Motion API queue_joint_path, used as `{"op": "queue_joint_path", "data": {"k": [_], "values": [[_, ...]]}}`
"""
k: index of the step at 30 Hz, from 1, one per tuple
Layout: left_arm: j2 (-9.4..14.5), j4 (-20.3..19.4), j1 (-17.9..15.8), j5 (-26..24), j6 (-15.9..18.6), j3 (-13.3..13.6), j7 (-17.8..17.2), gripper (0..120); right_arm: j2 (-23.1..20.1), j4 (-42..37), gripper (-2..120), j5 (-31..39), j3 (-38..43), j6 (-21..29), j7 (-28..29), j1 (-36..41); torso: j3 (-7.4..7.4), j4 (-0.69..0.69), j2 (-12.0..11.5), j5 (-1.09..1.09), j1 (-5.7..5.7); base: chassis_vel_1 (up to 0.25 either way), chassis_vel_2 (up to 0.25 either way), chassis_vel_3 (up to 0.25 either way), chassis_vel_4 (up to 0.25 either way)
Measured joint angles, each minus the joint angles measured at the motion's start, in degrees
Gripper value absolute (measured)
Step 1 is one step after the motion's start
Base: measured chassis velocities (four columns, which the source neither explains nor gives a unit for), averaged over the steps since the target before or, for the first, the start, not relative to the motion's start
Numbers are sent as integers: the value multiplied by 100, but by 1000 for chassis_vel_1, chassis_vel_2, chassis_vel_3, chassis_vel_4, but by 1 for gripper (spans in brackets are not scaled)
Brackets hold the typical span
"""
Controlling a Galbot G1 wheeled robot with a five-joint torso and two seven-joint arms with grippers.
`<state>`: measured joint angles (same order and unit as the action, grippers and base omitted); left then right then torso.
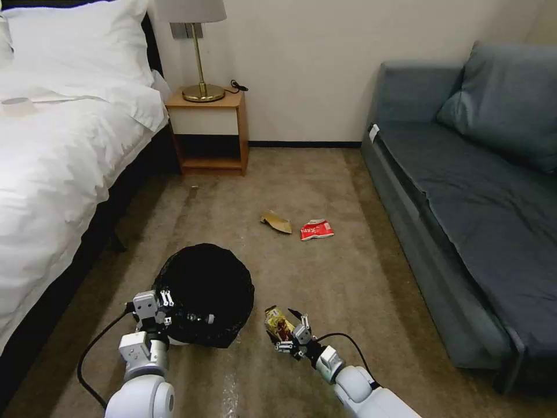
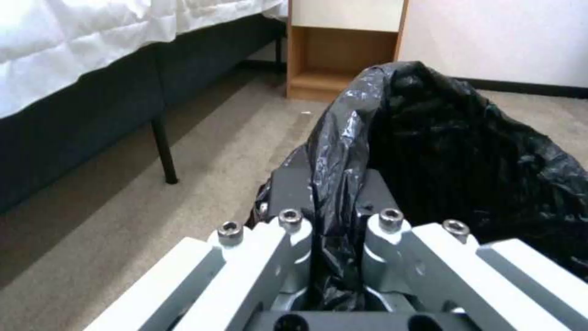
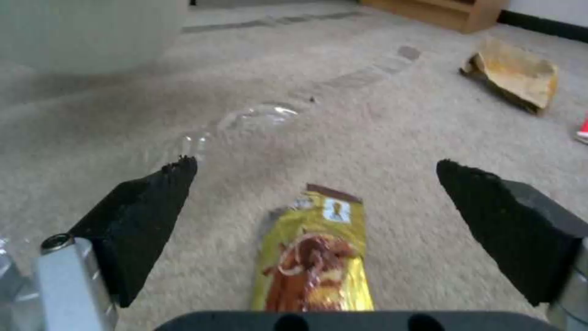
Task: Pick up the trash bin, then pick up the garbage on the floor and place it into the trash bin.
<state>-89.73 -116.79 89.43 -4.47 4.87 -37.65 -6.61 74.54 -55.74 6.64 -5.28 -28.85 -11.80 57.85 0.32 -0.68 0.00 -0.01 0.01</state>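
Note:
The trash bin (image 1: pixel 206 293), lined with a black bag, sits low in the head view, left of centre. My left gripper (image 1: pixel 165 307) is shut on its near rim, and the left wrist view shows the gripper (image 2: pixel 330 184) pinching the bag's fold (image 2: pixel 343 138). My right gripper (image 1: pixel 290 328) is open just above the carpet, straddling a gold-brown snack wrapper (image 1: pixel 278 322). The wrapper (image 3: pixel 315 257) lies between the spread fingertips (image 3: pixel 147 216) without touching them. Farther off lie a tan cardboard scrap (image 1: pixel 276 221) and a red-and-white packet (image 1: pixel 317 229). A clear, glinting film lies on the carpet beyond the wrapper.
A white-sheeted bed (image 1: pixel 64 151) runs along the left and a grey sofa (image 1: pixel 464 220) along the right. A wooden nightstand (image 1: pixel 209 128) with a brass lamp stands against the back wall. Beige carpet (image 1: pixel 325 278) lies open between them.

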Motion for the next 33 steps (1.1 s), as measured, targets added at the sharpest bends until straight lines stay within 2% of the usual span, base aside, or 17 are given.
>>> {"op": "queue_joint_path", "data": {"k": [14,24,33], "values": [[-32,-385,447,135,-219,110,42,5,154,-2,100,-298,570,-77,-118,334,0,0,0,0,0,0,0,0,0],[-52,-379,429,180,-246,121,43,5,364,357,100,-402,550,-223,-213,111,0,0,0,0,0,0,0,0,0],[-5,-382,426,101,-262,27,43,5,522,840,100,-521,645,-382,-380,-31,0,0,0,0,0,0,0,0,0]]}}
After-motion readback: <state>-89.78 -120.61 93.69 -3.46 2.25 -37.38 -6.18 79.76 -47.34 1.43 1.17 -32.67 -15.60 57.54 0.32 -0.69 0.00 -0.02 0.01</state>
